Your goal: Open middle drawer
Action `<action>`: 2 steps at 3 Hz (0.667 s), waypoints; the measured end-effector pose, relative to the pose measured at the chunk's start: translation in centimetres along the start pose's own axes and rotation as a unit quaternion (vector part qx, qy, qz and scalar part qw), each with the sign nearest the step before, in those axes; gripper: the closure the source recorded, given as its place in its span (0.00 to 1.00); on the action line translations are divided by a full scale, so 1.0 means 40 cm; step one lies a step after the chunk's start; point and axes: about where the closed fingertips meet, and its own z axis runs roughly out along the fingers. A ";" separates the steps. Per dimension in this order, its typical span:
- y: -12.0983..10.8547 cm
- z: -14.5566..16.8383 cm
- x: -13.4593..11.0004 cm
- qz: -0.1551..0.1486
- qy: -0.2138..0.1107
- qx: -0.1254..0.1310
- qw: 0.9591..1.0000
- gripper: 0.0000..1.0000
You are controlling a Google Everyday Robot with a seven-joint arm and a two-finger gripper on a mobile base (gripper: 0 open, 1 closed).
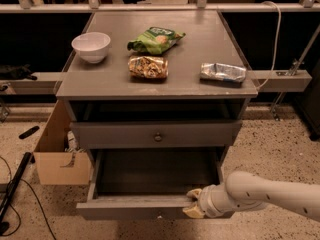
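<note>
The middle drawer (135,207) is a shallow grey drawer that stands pulled far out at the bottom of the grey cabinet, with its inside bare. My gripper (194,204) is at the right part of its front panel. The cream fingers (195,193) straddle the panel's top edge and grip it. The white arm reaches in from the lower right. Above it the taller-fronted drawer (158,136) with a round knob is pushed in. The lowest drawer is hidden.
On the cabinet top (190,74) lie a white bowl (91,46), a green bag (156,38), a brown snack bag (147,67) and a silver packet (223,72). A cardboard box (54,156) stands at the cabinet's left. Cables lie on the floor at the left.
</note>
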 end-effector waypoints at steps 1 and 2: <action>0.000 -0.002 -0.002 0.000 0.000 0.000 1.000 1.00; 0.017 -0.008 0.006 0.003 0.001 -0.003 1.000 1.00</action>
